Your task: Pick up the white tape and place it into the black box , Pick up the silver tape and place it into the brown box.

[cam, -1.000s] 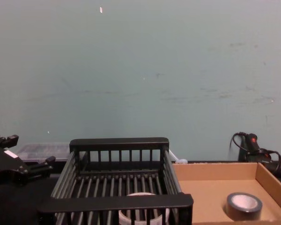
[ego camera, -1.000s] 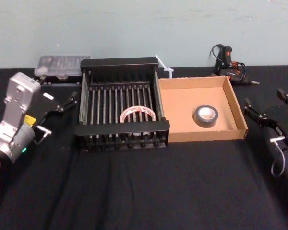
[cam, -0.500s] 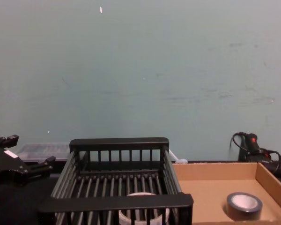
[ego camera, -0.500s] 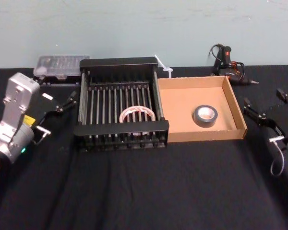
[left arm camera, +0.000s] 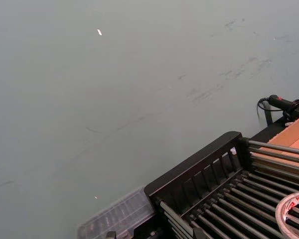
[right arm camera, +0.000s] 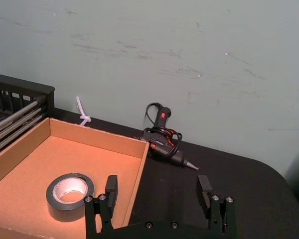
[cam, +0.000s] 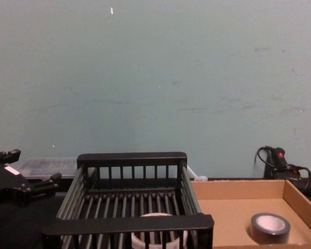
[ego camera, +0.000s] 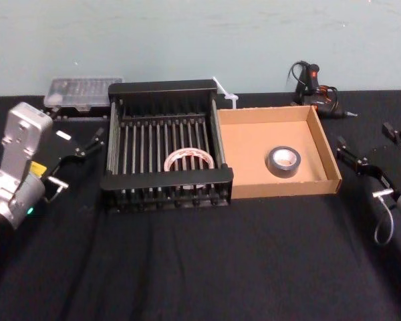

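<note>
The white tape lies flat on the floor bars of the black box, near its front right; through the front bars it shows as a pale ring. The silver tape lies flat inside the brown box, right of the crate. My left gripper hangs open and empty left of the crate. My right gripper is open and empty, right of the cardboard tray. In the right wrist view its fingers stand apart, with the silver tape beyond the tray wall.
A clear plastic case sits behind the crate at the back left. A glue gun with its cable lies behind the tray, and a white zip tie is at the back between the boxes. The black cloth in front is bare.
Both tapes and both boxes stay where they were. The whole scene sits slightly further left and up in the head view; the grippers keep their places beside the boxes.
</note>
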Available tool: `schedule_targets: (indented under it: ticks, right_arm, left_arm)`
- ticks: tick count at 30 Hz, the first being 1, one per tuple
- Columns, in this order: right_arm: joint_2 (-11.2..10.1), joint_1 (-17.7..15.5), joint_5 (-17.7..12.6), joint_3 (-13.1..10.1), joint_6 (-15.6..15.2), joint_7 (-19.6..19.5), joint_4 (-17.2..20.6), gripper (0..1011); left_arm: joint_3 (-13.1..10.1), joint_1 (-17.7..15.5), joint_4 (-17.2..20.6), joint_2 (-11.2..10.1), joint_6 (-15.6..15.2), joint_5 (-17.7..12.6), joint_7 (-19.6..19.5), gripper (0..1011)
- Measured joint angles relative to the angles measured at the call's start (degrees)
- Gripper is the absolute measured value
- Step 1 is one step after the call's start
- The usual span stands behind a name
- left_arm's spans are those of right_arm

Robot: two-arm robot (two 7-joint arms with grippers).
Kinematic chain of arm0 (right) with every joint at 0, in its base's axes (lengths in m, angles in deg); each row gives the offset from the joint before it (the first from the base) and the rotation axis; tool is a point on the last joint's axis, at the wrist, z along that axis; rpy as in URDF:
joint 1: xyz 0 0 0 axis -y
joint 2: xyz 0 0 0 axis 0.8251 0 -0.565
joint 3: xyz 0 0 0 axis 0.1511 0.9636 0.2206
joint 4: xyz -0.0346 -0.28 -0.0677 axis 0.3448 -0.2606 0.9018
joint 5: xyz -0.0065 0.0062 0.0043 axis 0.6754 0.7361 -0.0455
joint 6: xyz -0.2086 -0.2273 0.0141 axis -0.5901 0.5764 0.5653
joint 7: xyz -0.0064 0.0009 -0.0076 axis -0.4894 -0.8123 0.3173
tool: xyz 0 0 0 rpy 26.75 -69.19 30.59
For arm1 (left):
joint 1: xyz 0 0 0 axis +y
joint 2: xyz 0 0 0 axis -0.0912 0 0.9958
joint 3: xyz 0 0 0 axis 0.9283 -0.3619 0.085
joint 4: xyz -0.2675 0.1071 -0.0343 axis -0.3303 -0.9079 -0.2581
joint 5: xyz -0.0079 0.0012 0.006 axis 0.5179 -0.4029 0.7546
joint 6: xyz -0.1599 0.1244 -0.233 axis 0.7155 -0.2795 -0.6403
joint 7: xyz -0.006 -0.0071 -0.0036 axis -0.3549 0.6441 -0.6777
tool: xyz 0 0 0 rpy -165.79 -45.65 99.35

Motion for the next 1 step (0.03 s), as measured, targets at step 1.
schedule_targets:
  ticks: [1]
  right_arm:
    - [0.0, 0.0, 0.0, 0.0, 0.0, 0.0, 0.0, 1002]
  left_arm:
    - [0.0, 0.0, 0.0, 0.0, 0.0, 0.0, 0.0, 1001]
